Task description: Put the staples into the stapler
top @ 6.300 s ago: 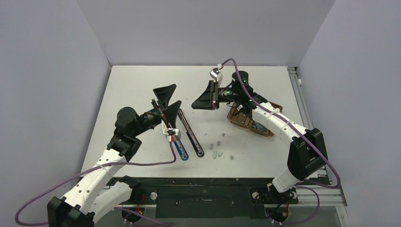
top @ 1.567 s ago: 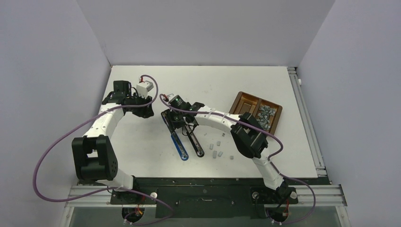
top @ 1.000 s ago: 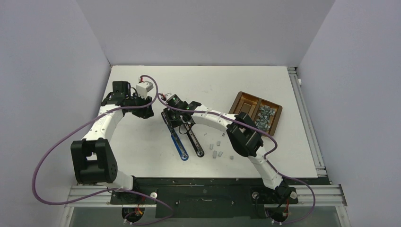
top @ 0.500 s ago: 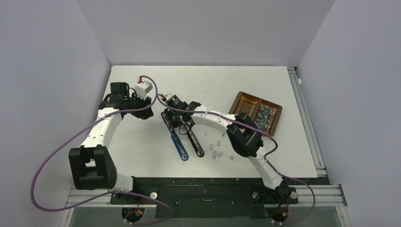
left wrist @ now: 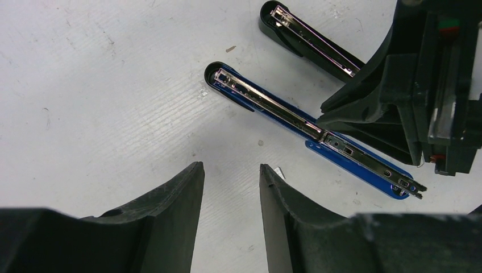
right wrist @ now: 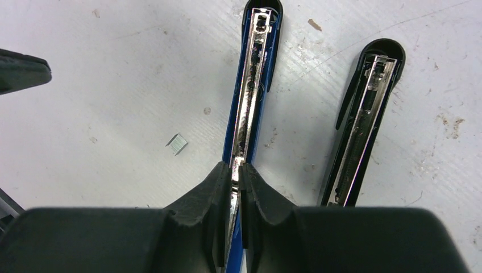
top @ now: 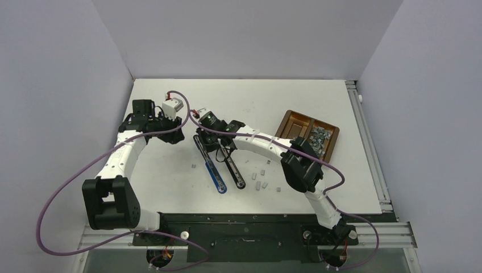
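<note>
A blue stapler (top: 211, 166) lies opened flat on the table, its silver magazine rail facing up (right wrist: 250, 96). My right gripper (right wrist: 236, 166) hangs right over that rail near the hinge end, shut, with no strip seen between its fingers. One small staples block (right wrist: 178, 144) lies on the table just left of the blue stapler. My left gripper (left wrist: 230, 168) is open and empty above the bare table, left of the stapler (left wrist: 295, 119). More staples (top: 262, 179) lie loose to the right, and a pile (top: 318, 139) sits in the tray.
A black stapler (top: 233, 168), also opened flat, lies beside the blue one on its right. A brown two-compartment tray (top: 293, 122) stands at the right. The two arms meet closely over the staplers' far ends.
My right gripper has closed over the blue stapler's rail. A small staples block now lies on the table left of the blue stapler. The left arm has moved well down.
</note>
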Controlling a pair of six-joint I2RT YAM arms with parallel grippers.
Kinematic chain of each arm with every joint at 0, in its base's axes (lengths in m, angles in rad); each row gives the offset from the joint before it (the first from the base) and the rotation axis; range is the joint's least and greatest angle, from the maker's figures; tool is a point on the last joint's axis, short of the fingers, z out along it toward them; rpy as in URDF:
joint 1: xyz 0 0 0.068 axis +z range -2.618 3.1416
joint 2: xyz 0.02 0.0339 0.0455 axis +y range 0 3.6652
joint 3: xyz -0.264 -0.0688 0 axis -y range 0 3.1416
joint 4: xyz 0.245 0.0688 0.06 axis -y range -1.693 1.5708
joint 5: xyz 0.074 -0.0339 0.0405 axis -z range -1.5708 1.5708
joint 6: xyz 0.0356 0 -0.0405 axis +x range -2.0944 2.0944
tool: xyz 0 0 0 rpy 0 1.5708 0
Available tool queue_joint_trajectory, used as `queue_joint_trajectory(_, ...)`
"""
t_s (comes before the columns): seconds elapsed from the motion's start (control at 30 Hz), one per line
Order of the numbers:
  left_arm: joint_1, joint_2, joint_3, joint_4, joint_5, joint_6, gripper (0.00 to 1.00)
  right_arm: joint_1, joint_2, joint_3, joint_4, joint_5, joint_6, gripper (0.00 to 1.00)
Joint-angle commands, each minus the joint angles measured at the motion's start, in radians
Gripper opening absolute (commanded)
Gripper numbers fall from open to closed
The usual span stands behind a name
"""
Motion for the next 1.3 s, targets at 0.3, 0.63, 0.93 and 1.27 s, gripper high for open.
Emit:
queue_joint_trajectory(0.3,0.156,0.041,0.068,-0.041,0.092,-0.015,0.43,0.103,-0.053,0.023,0.036,0.047,-0.003,0.43)
queue_joint_trajectory(0.63,0.241,-0.008,0.078,-0.023,0.107,-0.032,0.44,0.162,0.056,0.107,-0.009,0.012,0.045,0.53)
queue_joint_trajectory(0.93,0.272,-0.026,0.093,-0.005,0.137,-0.046,0.44,0.163,0.174,0.169,-0.078,0.006,0.062,0.53)
queue_joint_trajectory(1.27,0.274,-0.023,0.087,0.029,0.140,-0.048,0.45,0.153,0.252,0.233,-0.132,0.091,0.084,0.48)
